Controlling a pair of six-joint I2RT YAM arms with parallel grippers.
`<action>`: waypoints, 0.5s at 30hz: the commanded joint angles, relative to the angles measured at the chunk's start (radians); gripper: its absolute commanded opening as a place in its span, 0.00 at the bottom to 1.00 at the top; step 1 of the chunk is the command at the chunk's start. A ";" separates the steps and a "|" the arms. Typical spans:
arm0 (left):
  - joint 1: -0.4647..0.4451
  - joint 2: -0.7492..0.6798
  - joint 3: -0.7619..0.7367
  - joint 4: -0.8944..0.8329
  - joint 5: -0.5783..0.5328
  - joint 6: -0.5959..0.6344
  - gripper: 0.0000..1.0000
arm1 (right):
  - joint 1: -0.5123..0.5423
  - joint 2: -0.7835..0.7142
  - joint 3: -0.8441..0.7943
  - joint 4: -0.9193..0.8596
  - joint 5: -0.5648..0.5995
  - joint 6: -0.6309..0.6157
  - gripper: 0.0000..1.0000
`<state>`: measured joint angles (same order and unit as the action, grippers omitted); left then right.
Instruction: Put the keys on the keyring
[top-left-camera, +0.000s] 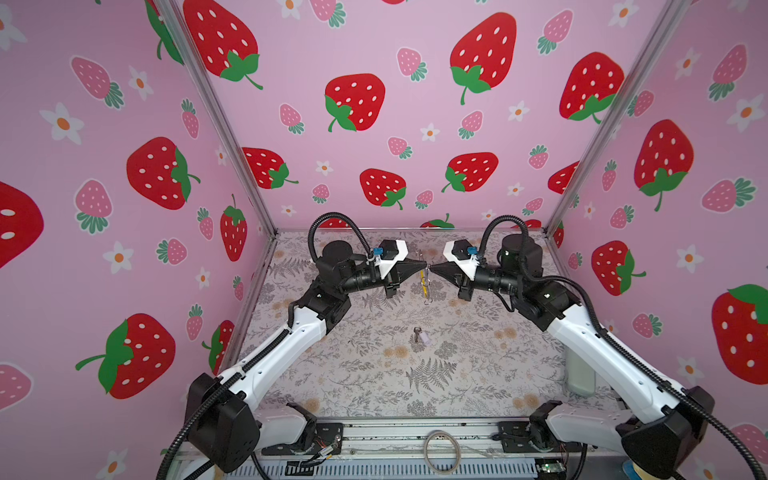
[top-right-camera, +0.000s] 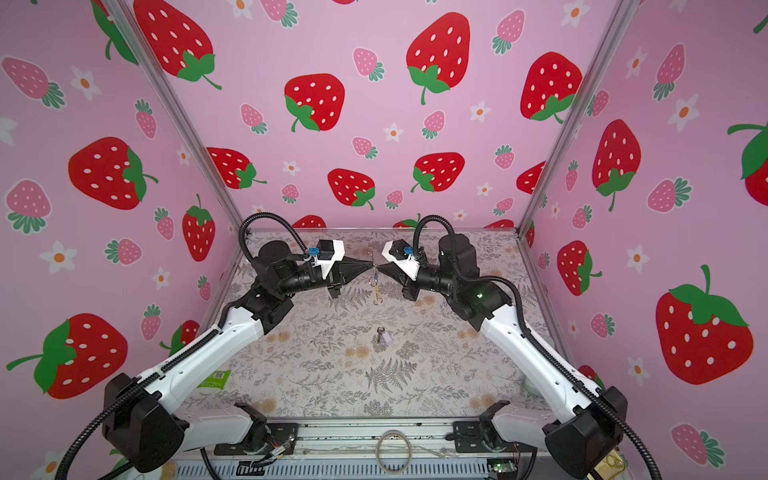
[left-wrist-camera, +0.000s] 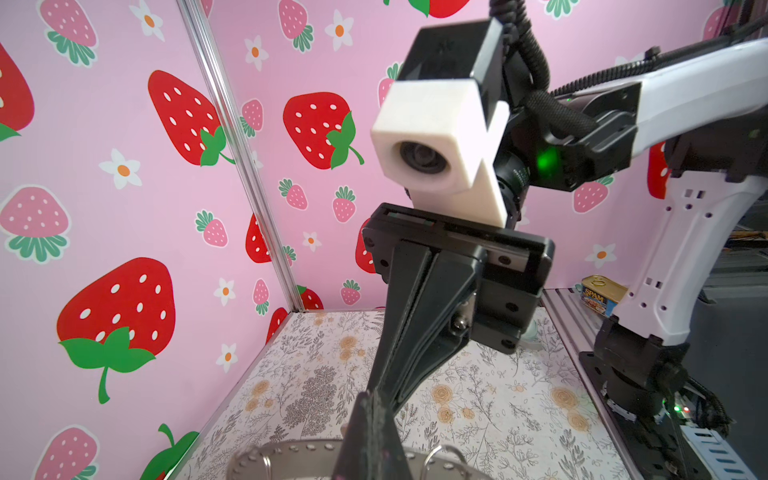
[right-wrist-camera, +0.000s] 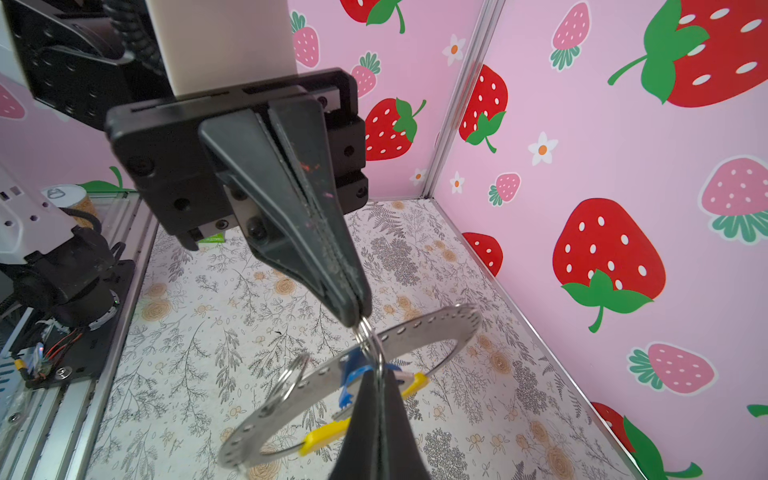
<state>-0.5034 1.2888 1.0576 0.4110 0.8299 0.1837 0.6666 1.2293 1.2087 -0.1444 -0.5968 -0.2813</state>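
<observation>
The keyring (right-wrist-camera: 432, 332), a flat grey perforated ring with yellow sections, hangs in the air at the back middle in both top views (top-left-camera: 423, 279) (top-right-camera: 375, 278). My left gripper (right-wrist-camera: 359, 318) and right gripper (right-wrist-camera: 376, 370) meet tip to tip above it. Both are shut on one small metal loop (right-wrist-camera: 368, 338) of the ring. A key with a blue tag (right-wrist-camera: 349, 374) hangs at that loop, mostly hidden behind my right fingers. The key with the lilac tag (top-left-camera: 419, 335) (top-right-camera: 384, 336) lies on the floral mat. The left wrist view shows the ring's band (left-wrist-camera: 291, 451) under my left gripper (left-wrist-camera: 371, 395).
A plain pale hoop (top-left-camera: 441, 451) lies on the metal rail at the front. A Spam tin (left-wrist-camera: 600, 295) and a round can (right-wrist-camera: 68, 199) stand by the arm bases. A green packet (top-right-camera: 214, 378) lies at the mat's left edge. Pink strawberry walls enclose three sides.
</observation>
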 joint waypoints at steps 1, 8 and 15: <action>-0.013 -0.022 -0.014 0.158 -0.035 -0.045 0.00 | 0.022 0.008 0.030 -0.030 0.034 -0.004 0.00; -0.013 -0.031 -0.028 0.179 -0.068 -0.044 0.00 | 0.028 0.001 0.029 -0.034 0.083 -0.011 0.00; -0.018 -0.015 -0.053 0.276 -0.111 -0.094 0.00 | 0.052 0.014 0.028 -0.010 0.094 0.002 0.00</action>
<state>-0.5125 1.2861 1.0054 0.5617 0.7490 0.1257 0.7033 1.2301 1.2182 -0.1429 -0.5106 -0.2832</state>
